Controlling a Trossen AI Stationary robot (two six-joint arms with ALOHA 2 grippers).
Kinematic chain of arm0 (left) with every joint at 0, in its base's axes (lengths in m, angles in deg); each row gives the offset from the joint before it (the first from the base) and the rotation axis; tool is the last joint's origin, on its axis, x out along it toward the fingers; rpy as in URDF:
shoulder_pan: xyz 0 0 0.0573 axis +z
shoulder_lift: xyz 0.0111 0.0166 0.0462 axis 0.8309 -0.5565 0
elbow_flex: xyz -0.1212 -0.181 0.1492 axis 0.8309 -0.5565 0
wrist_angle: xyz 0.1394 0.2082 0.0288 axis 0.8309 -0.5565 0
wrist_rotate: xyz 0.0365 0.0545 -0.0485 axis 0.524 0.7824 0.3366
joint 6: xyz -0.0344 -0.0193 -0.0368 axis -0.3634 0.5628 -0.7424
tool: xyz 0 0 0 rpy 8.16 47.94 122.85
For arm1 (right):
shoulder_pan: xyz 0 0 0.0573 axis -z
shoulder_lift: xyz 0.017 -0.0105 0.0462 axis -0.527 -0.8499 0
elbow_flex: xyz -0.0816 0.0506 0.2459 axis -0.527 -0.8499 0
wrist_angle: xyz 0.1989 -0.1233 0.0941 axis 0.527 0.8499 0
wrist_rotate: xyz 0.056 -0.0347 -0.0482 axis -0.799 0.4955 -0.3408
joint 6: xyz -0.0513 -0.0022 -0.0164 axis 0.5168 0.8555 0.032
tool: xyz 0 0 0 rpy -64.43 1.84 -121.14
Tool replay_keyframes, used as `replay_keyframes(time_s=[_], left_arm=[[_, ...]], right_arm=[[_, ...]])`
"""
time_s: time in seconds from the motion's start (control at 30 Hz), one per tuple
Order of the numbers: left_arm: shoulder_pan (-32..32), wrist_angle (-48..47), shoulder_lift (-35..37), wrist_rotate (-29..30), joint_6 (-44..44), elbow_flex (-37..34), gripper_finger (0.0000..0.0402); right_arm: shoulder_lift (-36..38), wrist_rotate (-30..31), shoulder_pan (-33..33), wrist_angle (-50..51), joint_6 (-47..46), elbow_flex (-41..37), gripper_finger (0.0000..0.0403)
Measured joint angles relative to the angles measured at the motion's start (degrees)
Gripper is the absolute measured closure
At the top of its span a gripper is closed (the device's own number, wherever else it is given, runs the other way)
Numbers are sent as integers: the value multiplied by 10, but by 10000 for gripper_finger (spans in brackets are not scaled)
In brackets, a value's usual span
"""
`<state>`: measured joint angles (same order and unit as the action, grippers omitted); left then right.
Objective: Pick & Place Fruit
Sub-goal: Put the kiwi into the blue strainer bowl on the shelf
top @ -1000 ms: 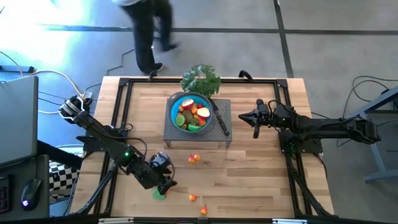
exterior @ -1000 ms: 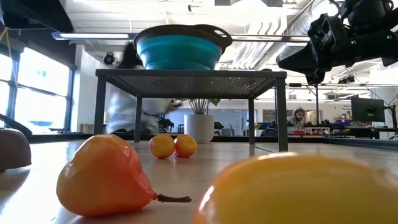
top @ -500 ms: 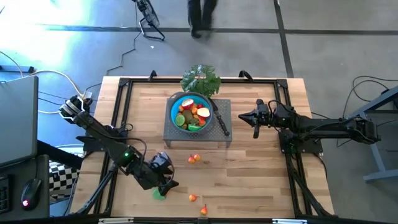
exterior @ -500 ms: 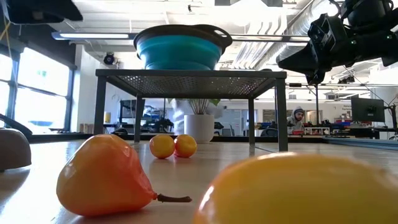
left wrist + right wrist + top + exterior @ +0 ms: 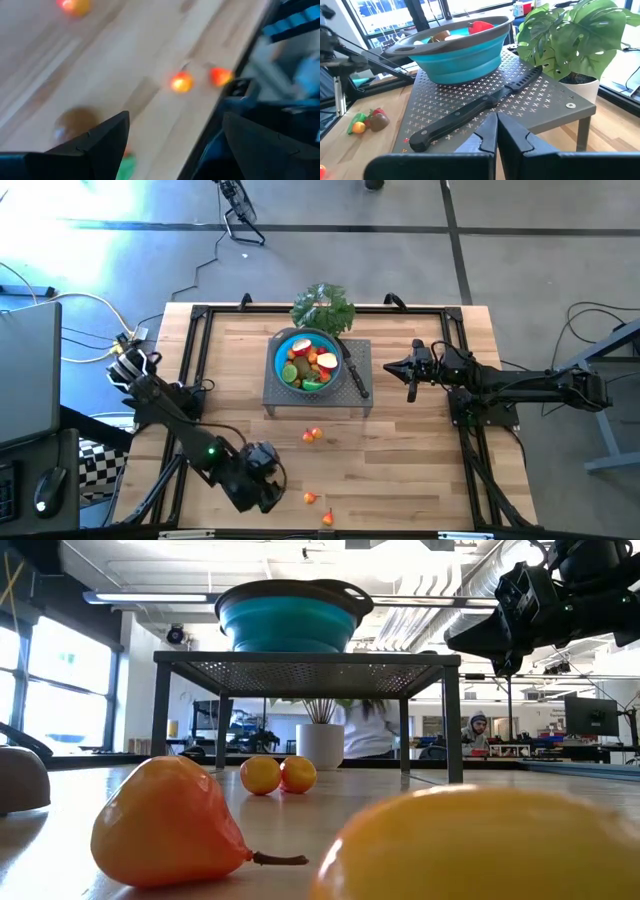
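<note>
no readable text, labels, brands or numbers anywhere: nothing legible on the table, the arms, the bowl or in the room behind.

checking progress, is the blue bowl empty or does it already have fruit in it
Not empty. The blue bowl on the metal stand holds several fruit pieces, red, orange and green, seen from above.

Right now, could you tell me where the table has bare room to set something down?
The wood between the rack and the left frame rail is bare, as is the near right stretch below the right gripper. It is crowded at the near edge, where loose fruit lies beside the left gripper.
</note>
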<state>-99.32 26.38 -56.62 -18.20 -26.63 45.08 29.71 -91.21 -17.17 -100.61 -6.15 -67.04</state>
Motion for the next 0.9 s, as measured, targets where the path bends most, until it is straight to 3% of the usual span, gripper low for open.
replay_keyframes(time_s=[0.2,0.33,0.67,0.9], left_arm=[[0,-261,-26,-28,-51,77,89],[0,-322,-26,-26,-45,76,89],[0,-258,-54,-27,59,52,89],[0,-176,-55,-27,61,52,89]], right_arm=[[0,-2,0,0,0,0,401],[0,-2,0,0,0,0,401],[0,-2,0,0,0,0,401],[0,-2,0,-1,0,0,401]])
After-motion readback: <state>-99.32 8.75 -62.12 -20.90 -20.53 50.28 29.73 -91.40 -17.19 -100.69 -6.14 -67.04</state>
